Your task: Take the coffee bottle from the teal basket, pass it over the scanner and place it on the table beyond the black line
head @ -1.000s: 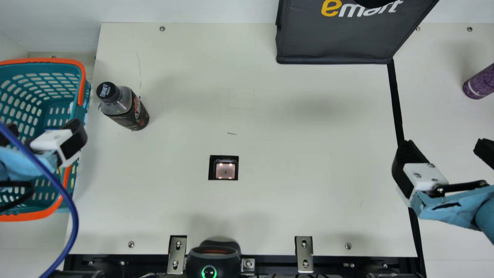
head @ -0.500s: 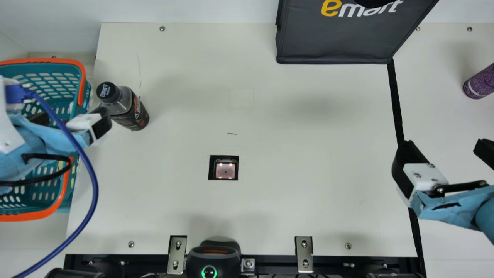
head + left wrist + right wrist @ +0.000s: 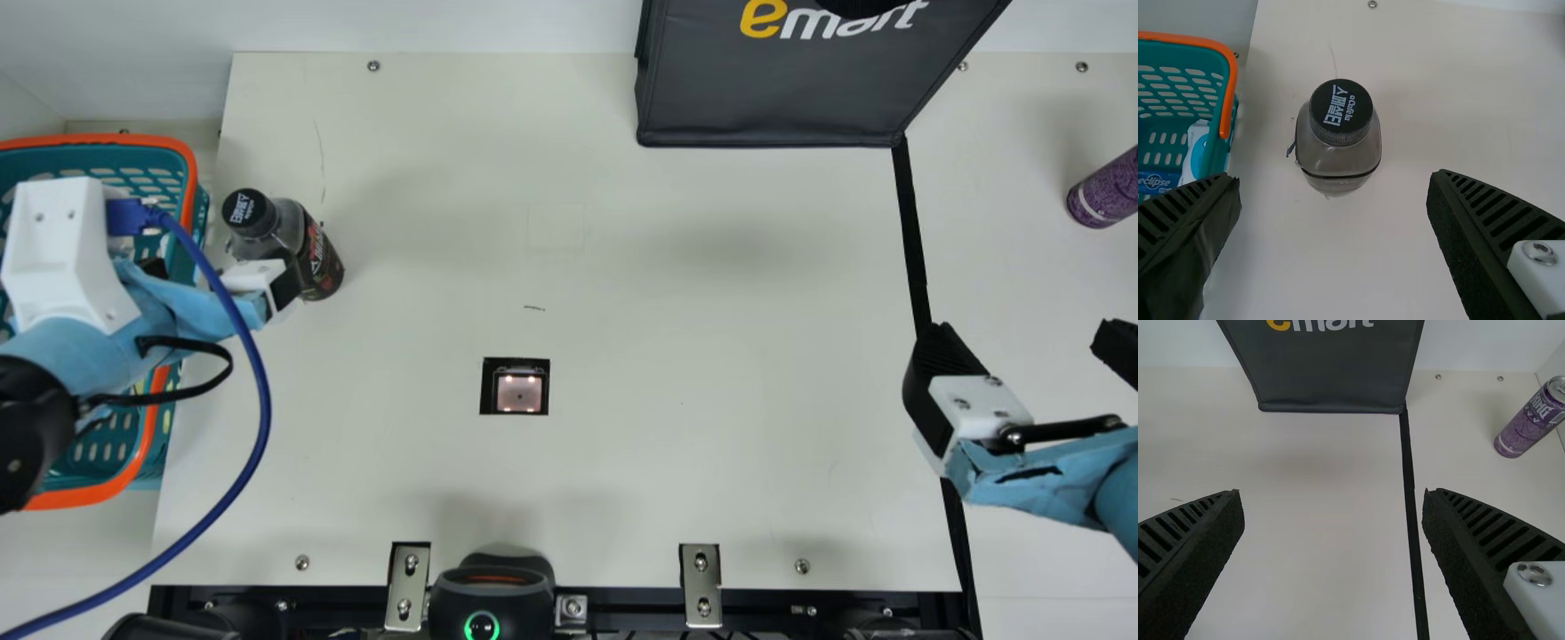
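fwiw the bottle [image 3: 286, 229] is on the bench [image 3: 693, 338] at ten o'clock from the scanner [image 3: 519, 393] in the main view, left end effector [image 3: 1334, 179] wide open and empty, presumably to straddle it, right end effector [image 3: 1332, 495] open and empty too.

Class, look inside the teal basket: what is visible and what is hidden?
Inside the basket are a dark-blue pack and a white-and-blue packet. In the main view, the left arm covers much of the interior; anything else underneath cannot be made out.
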